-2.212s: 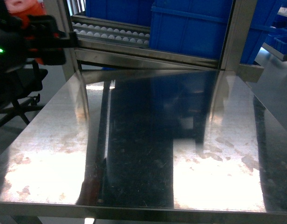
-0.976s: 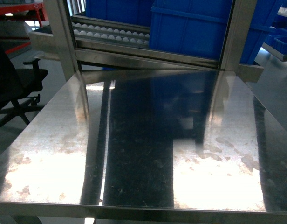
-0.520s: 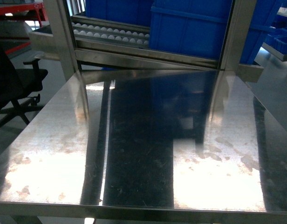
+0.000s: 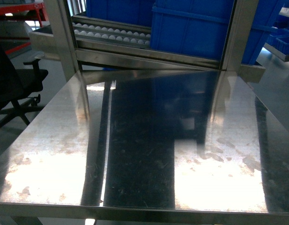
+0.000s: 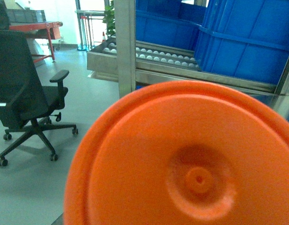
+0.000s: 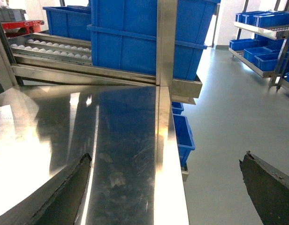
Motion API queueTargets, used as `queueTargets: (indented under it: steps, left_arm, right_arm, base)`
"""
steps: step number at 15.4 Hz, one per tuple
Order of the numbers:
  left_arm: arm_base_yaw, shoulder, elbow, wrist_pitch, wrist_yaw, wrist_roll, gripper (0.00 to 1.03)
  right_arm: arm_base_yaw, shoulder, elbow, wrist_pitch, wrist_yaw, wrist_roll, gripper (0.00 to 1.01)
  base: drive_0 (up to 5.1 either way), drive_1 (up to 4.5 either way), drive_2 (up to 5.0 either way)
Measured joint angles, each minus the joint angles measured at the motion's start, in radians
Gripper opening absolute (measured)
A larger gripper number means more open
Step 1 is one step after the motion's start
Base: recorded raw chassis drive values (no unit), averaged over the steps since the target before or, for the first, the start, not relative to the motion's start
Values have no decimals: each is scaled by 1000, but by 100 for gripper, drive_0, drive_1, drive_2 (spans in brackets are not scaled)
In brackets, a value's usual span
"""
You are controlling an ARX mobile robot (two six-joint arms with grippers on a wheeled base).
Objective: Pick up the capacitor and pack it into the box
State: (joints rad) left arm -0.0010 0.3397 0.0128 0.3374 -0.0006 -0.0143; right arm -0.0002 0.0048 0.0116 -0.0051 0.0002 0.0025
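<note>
Meanwhile, neither capacitor nor box appears on the steel table (image 4: 55, 140), the right gripper (image 6: 165, 187) hangs with fingers spread wide, and an orange disc (image 5: 182, 164) is held in the left gripper, so carrying it to the box should come next.

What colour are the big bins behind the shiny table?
Blue. The bins show best in the right wrist view, stacked behind the steel table.

No legible text, label, brand, number or sign on anything in view.
</note>
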Motion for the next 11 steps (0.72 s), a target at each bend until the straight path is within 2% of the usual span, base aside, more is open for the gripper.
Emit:
queueTargets:
  steps: [8,9,10,11]
  left_arm:
    - [0,-162,0,-162,0,0,44]
    - [0,-192,1,-204,0,0,44]
    - [0,-300,1,-355,2,0,44]
    - [0,-328,2,-320,2,1,44]
  right_arm:
    - [0,0,0,0,0,0,98]
    - [0,0,0,0,0,0,98]
    - [0,0,0,0,0,0,98]
    - [0,0,0,0,0,0,98]
  base:
    - [0,0,0]
    - [0,0,0]
    - [0,0,0]
    - [0,0,0]
